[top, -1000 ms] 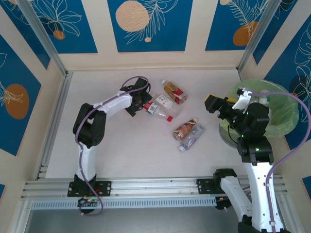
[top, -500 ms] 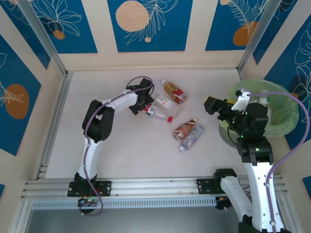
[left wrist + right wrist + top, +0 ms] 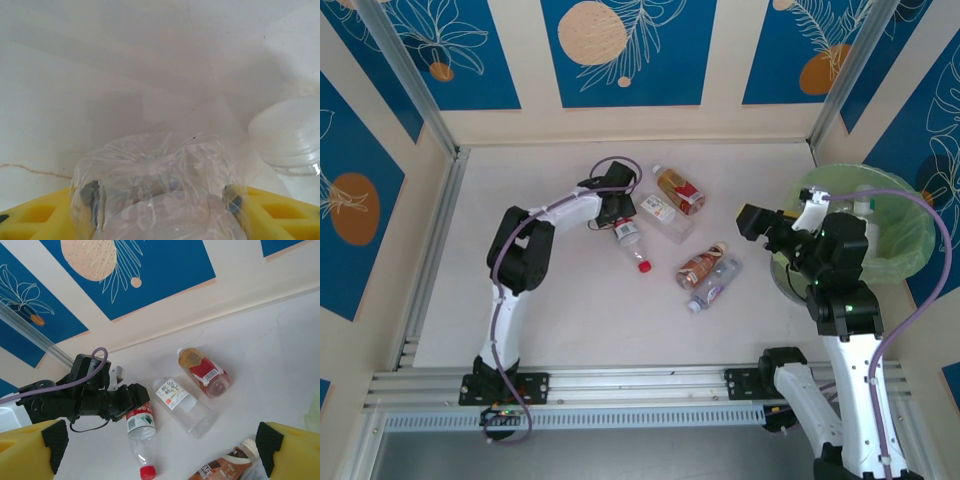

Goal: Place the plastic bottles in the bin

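Progress: five plastic bottles on table (image 3: 570, 300), none of them binned yet. Bin (image 3: 912, 240) far right (contents unclear through green bag).

In hand: left gripper (image 3: 613, 212) clamped on base end of red-label bottle (image 3: 629, 238), low at table, well apart from bin.

Loose mid-table: white-label bottle (image 3: 660, 211), amber bottle (image 3: 680, 190), brown bottle (image 3: 701, 265), blue-label bottle (image 3: 714, 287).

Idle: right gripper (image 3: 757, 220), jaws wide, empty, beside bin rim.

Versus second ago: left jaws closed in. Red-label bottle swung round, cap now toward near edge. Right arm barely moved.
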